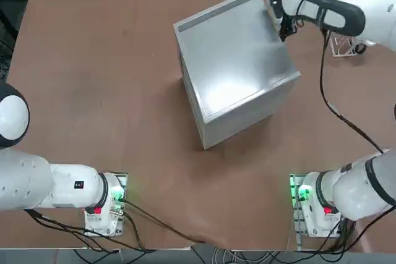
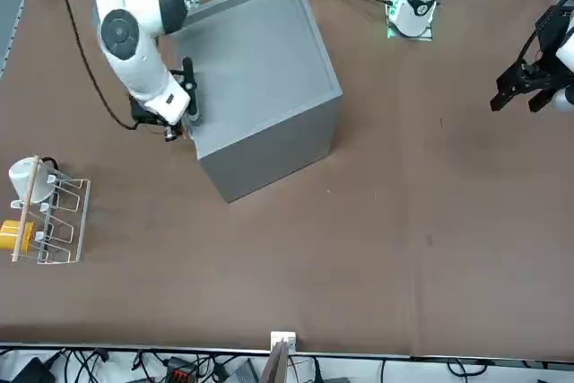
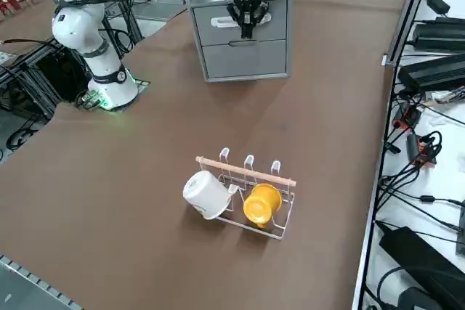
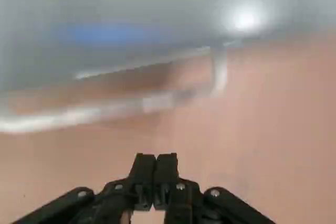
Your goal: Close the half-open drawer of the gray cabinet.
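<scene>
The gray cabinet (image 1: 238, 66) stands in the middle of the table, turned at an angle. Its side facing the robot's right shows two gray fronts, one above the other. The upper one, the drawer (image 3: 218, 23), looks about flush with the lower front (image 3: 243, 58); no wooden sides show. My right gripper (image 3: 247, 27) is shut with nothing held, and its tips are against the drawer's front near the handle. From above, the gripper (image 1: 283, 33) sits at the cabinet's far right edge. In the wrist view the two fingers (image 4: 156, 174) are pressed together in front of a close gray surface.
A small white wire rack (image 3: 251, 190) holding a white cup (image 3: 205, 194) and a yellow cup (image 3: 261, 203) stands on the table to the right of the cabinet. The rack (image 1: 346, 44) lies just beyond my right forearm in the top view. The table edge runs close behind the cabinet.
</scene>
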